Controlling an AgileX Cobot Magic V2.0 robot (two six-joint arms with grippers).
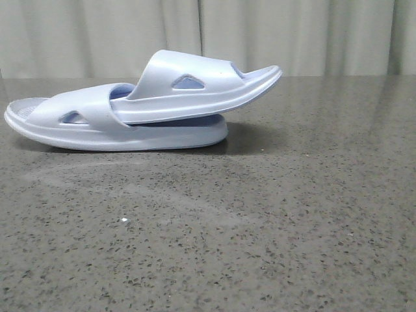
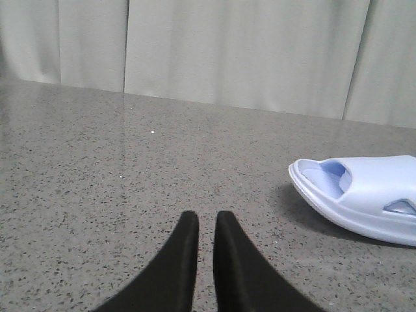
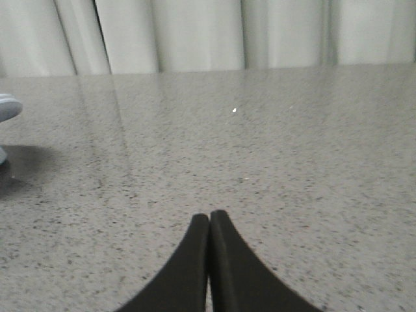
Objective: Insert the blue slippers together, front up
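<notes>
Backdrop: pale pleated curtain (image 1: 292, 32) behind the table.
Surface: dark speckled stone table (image 1: 260, 227), with faint smears in front of the footwear.
Blue slippers (image 1: 149, 107): both at the far left of the table. The lower slipper (image 1: 84, 120) lies flat; the upper slipper (image 1: 195, 84) is pushed under its strap, its free end tilted up to the right.
Left gripper (image 2: 207, 224): fingertips a narrow slit apart, nothing between them, well clear of the slipper end beside it.
Right gripper (image 3: 209, 221): fingertips pressed together, empty; a slipper tip, probably the raised end, shows at the frame edge.
</notes>
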